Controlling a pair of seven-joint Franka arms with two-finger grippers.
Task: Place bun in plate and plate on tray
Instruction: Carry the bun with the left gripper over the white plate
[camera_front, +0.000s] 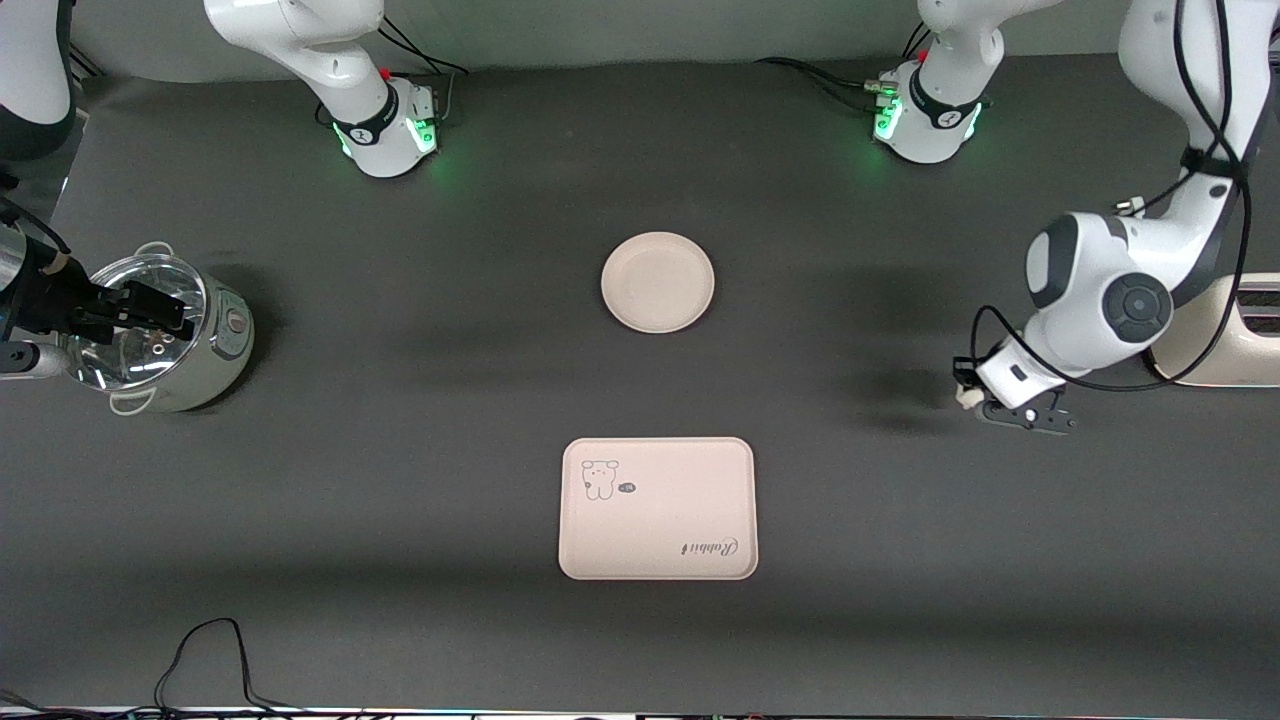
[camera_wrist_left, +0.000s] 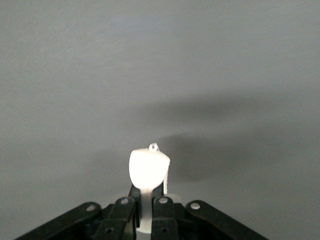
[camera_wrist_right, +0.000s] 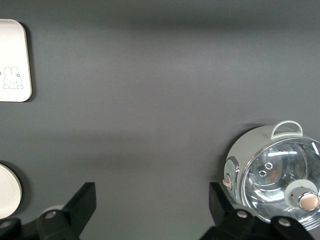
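- One bun (camera_wrist_left: 147, 167), a small smooth white lump, sits clamped between the fingers of the left gripper (camera_front: 1030, 418); the left wrist view shows it lit bright against the dark counter (camera_front: 400, 520).
- That left gripper hangs low over bare counter toward the left arm's end, well apart from the plate (camera_front: 657, 281) and the tray (camera_front: 657, 508).
- One plate, round, shallow and cream-beige with a raised rim, lies flat near the middle of the counter with nothing in it.
- One tray, cream-beige and rectangular with rounded corners, lies nearer to the front camera than the plate, apart from it. It carries one small rabbit drawing (camera_front: 600, 478) and "Rabbit" script, and nothing rests on it.
- One rice cooker (camera_front: 170, 335) with a clear glass lid and two small loop handles stands toward the right arm's end of the counter.
- The right gripper (camera_front: 150, 312) hovers over the cooker's lid; in the right wrist view its two fingers (camera_wrist_right: 80, 207) stand wide apart, holding nothing. This arm waits.
- One cream-coloured appliance (camera_front: 1230, 335) sits at the counter's edge toward the left arm's end, partly hidden by the left arm; what it is I cannot tell.
- Two arm bases glow green along the counter's edge farthest from the front camera.
- One black cable (camera_front: 200, 660) loops on the counter closest to the front camera.
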